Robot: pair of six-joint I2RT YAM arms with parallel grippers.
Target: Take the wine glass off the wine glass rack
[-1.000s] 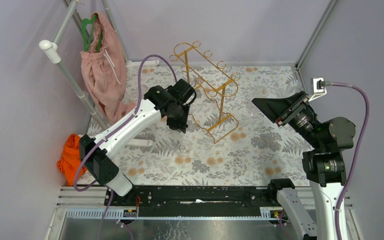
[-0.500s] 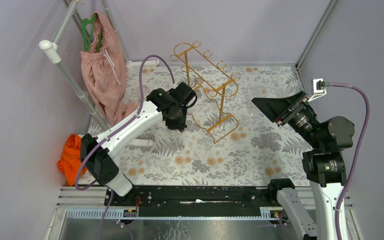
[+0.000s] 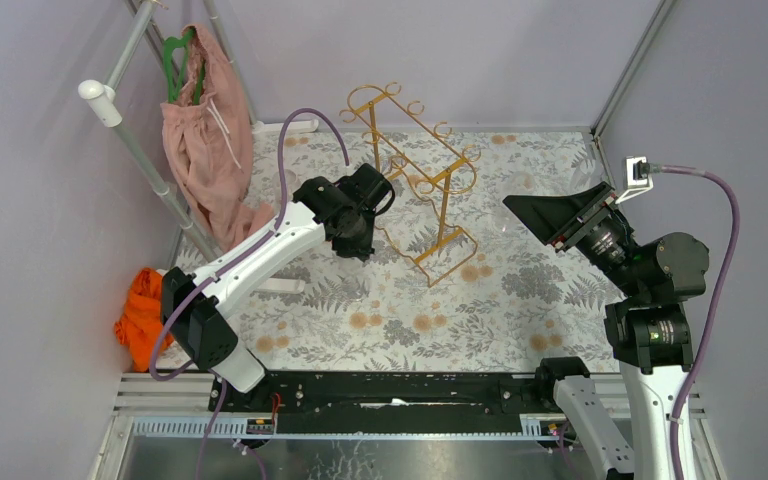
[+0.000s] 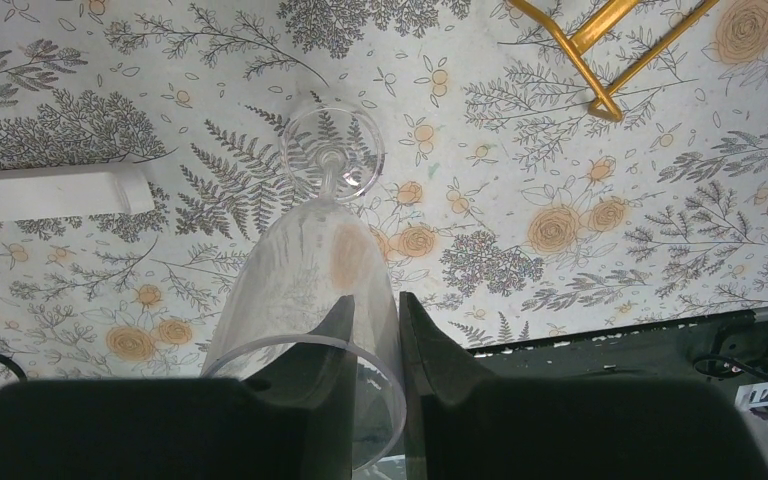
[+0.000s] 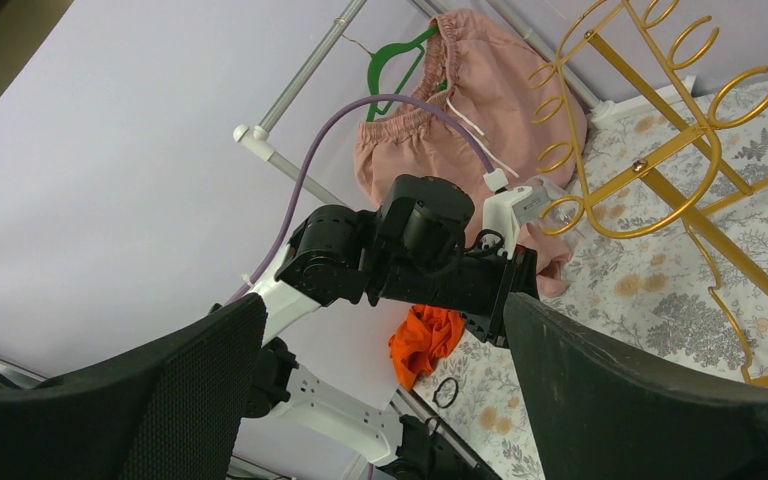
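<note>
— What has changed, seen from above?

— Very little. The left tool (image 3: pixel 353 243) has shifted only slightly and hangs over the table (image 3: pixel 520 300), just beside the near foot of the wine glass rack (image 3: pixel 422 180). The right tool (image 3: pixel 548 215) hovers well apart on the rack's other side, and its jaws have spread wider over the last moment.

— Can its load be seen from up there?

— No, it is too clear to pick out. The left wrist view settles it: the left tool is closed on the wine glass (image 4: pixel 310 280), pinching the bowl's wall at the rim, seemingly with one finger inside and one outside. The glass hangs with its foot (image 4: pixel 332 155) close over the floral table. Whether it touches cannot be told. Only a corner of the rack shows at the top edge, apart from the glass.

— And the right wrist view?

— The right tool's fingers (image 5: pixel 210 400) stand wide with nothing between them. They face the left arm (image 5: pixel 400 250) and the rack's curled top, with a pink garment (image 5: pixel 460 110) hanging behind.

— What does that mean for the task?

— The glass looks already clear of the rack. Setting it down upright seems to be what remains, and that thin rim grip could slip.
</note>
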